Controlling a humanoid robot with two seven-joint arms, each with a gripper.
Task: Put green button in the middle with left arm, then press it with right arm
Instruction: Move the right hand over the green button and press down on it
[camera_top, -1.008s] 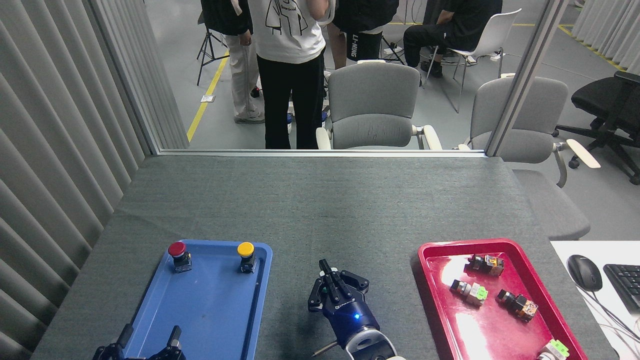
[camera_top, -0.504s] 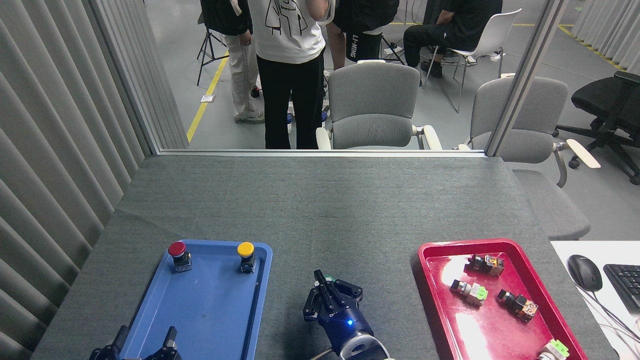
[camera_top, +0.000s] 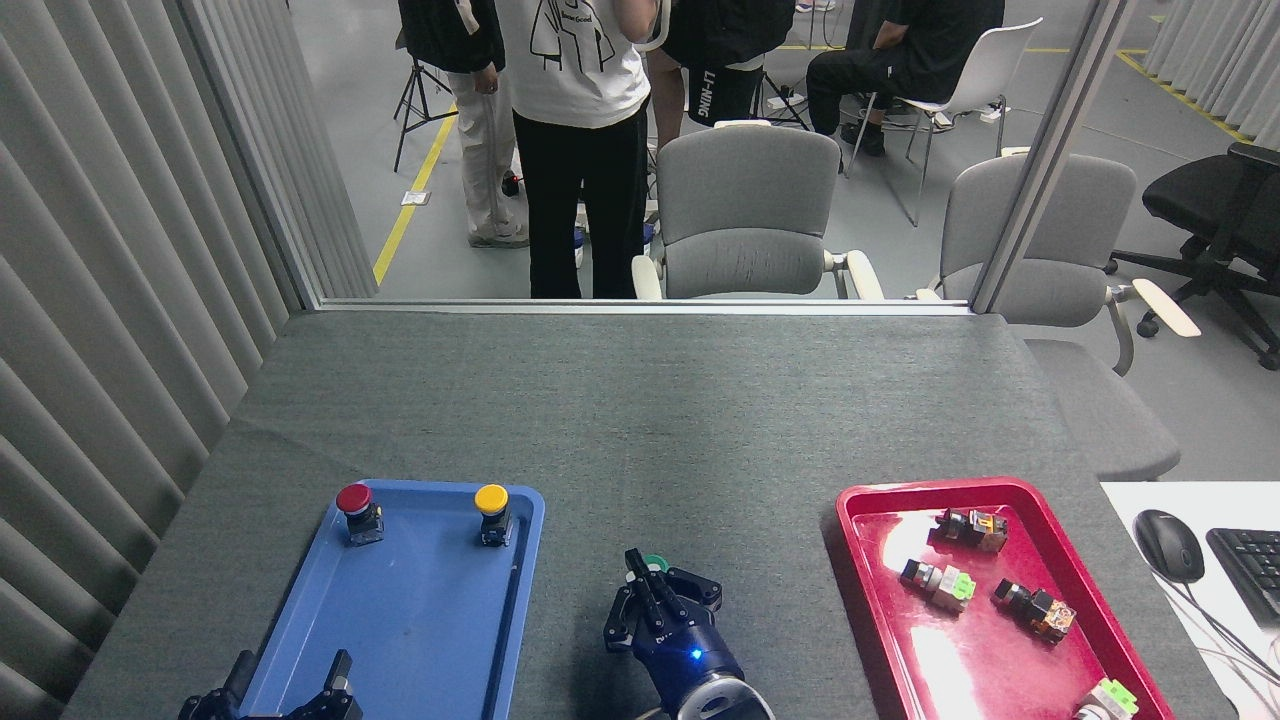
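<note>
Pressing step seemingly in hand: green button (camera_top: 655, 562) on bare worktop (camera_top: 640, 430) right of blue tray (camera_top: 400, 620); right gripper (camera_top: 648, 588) jaws clenched over its cap; left gripper (camera_top: 292, 675) released at tray's near edge; next, probably pushing straight down.

The green button (camera_top: 655, 562) is seen on the grey cloth (camera_top: 640, 420) between the two trays, at 6 o'clock; only its round cap shows, the rest being hidden.

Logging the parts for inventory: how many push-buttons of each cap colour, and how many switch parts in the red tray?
Red-capped button: 1
Yellow-capped button: 1
Green button: 1
Switch parts in the red tray: 4
Total: 7
</note>
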